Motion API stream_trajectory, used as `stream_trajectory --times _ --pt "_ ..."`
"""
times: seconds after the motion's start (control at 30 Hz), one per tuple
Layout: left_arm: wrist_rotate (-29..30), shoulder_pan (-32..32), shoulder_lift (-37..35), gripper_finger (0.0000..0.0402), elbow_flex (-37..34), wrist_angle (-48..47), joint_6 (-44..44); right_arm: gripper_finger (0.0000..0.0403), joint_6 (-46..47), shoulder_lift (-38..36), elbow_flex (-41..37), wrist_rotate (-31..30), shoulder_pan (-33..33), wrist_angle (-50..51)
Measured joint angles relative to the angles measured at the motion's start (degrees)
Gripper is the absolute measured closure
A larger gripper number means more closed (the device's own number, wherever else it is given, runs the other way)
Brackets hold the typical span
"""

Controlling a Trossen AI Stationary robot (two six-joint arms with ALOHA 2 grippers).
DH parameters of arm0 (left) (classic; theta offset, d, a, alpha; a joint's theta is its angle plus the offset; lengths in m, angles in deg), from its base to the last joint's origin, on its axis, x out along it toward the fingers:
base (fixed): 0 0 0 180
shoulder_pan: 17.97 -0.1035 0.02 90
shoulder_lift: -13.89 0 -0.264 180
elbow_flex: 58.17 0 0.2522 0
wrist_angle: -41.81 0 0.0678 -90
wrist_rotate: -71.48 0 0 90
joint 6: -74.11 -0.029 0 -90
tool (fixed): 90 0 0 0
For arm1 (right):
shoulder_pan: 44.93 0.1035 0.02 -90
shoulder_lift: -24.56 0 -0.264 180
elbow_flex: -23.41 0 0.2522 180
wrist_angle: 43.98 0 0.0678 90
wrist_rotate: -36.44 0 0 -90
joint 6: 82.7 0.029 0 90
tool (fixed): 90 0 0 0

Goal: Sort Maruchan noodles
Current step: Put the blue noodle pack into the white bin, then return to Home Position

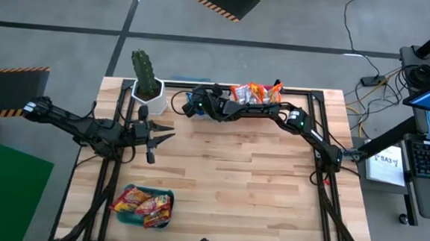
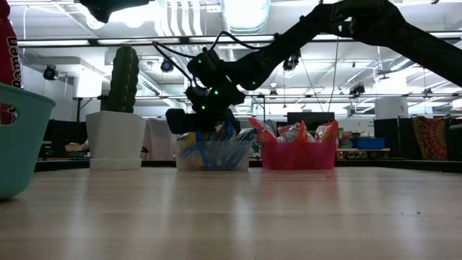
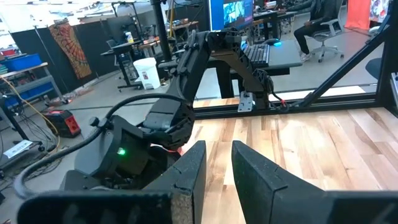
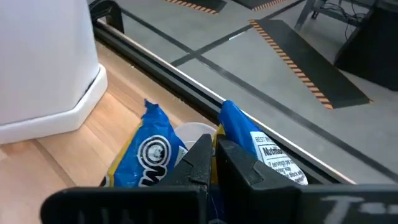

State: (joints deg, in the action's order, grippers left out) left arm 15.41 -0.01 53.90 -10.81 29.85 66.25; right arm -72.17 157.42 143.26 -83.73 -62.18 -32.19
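1. While the left gripper (image 1: pixel 156 138) hovers over bare wood at the table's left, its fingers (image 3: pixel 186 171) stand slightly spread and hold nothing.
2. Reaching across the far edge, the right gripper (image 1: pixel 190 104) hangs over a clear plastic bin (image 2: pixel 213 155); its jaws are nearly pressed together, with a blue packet pinched between them.
3. Crinkly blue-white ramen packets (image 4: pixel 149 155) stand in that bin, beside a white pot holding a green cactus (image 1: pixel 147 75).
4. Orange-yellow packets (image 1: pixel 254 91) fill a red plastic bin (image 2: pixel 298 155) just right of it.
5. Red-yellow packets (image 1: pixel 144 204) lie in a teal plastic bin (image 1: pixel 122 216) at the near left.
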Motion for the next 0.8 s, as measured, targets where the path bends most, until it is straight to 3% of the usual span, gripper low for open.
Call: stream_trajectory --times 0.27,0.53,0.8 --pt "0.0 0.02 0.0 0.0341 0.0 -0.2 0.0 0.039 -1.04 -0.18 4.02 0.39 0.71 0.82" --pt "0.0 0.01 0.03 0.0341 0.0 -0.25 -0.02 0.039 4.08 -0.47 -2.51 -0.01 0.42 -3.56" --pt "0.0 0.02 0.04 0.0341 0.0 -0.22 0.22 0.039 -1.32 -6.98 -3.56 0.18 0.63 -3.36"
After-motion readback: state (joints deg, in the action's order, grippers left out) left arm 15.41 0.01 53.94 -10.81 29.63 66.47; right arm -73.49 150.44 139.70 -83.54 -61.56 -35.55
